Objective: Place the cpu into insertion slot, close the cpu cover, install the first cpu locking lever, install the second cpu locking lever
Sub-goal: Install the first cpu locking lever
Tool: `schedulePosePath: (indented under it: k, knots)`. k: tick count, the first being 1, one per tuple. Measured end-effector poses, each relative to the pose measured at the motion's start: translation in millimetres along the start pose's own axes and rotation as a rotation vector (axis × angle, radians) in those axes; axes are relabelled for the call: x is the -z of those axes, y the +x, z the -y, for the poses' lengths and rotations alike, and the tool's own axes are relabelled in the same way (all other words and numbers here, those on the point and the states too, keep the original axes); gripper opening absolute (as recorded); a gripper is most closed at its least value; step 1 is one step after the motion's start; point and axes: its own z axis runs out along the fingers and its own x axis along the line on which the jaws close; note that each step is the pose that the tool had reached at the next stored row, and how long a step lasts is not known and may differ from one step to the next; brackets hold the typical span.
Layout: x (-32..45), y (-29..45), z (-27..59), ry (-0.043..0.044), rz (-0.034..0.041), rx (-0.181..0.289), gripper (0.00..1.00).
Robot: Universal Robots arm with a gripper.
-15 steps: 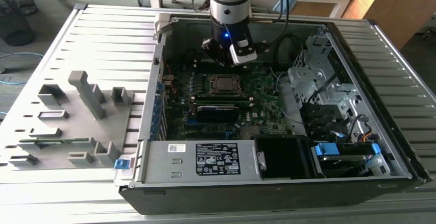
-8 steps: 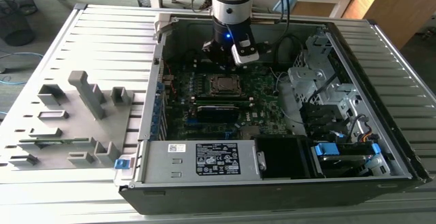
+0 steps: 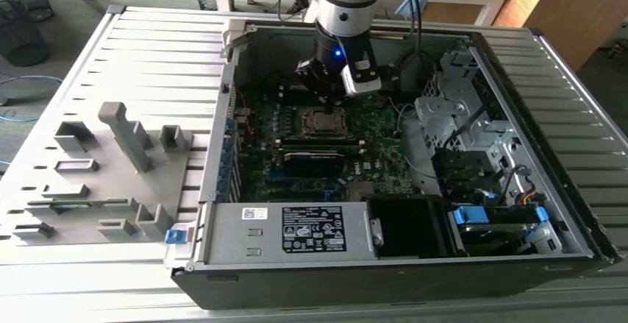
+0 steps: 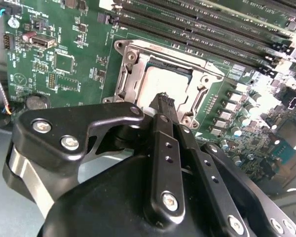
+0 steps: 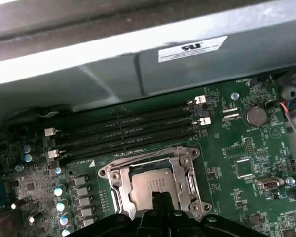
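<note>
Gripper (image 4: 164, 101) body hides near edge of socket in both wrist views. Fingers (image 4: 163, 123) pressed together, tips at cpu (image 5: 150, 182) edge, holding nothing. Cpu sits in socket inside case (image 3: 393, 264). Cover (image 5: 185, 170) lies down around cpu. Lever state hard to make out.

On my feed: open computer case (image 3: 549, 58) on the slatted bench (image 3: 157, 51), green motherboard (image 3: 378, 128) inside, power supply (image 3: 284, 231) along its near edge, grey fixture blocks (image 3: 123, 135) beside it

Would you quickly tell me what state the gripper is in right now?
Gripper: shut, holding nothing, its tip just over the silver-grey square cpu seated under the silvery metal cpu cover.
</note>
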Motion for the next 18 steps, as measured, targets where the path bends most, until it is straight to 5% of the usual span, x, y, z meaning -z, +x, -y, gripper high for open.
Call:
schedulePosePath:
  k: [10, 16, 18]
  knots:
    - [-2.1, -0.4, 0.0, 0.0007, -0.009, 0.143, 0.11]
    - [-2.9, 0.7, 2.3, -0.0035, 0.0152, 0.166, 0.11]
    - [-2.9, 1.8, 2.7, -0.0038, 0.0176, 0.167, 0.11]
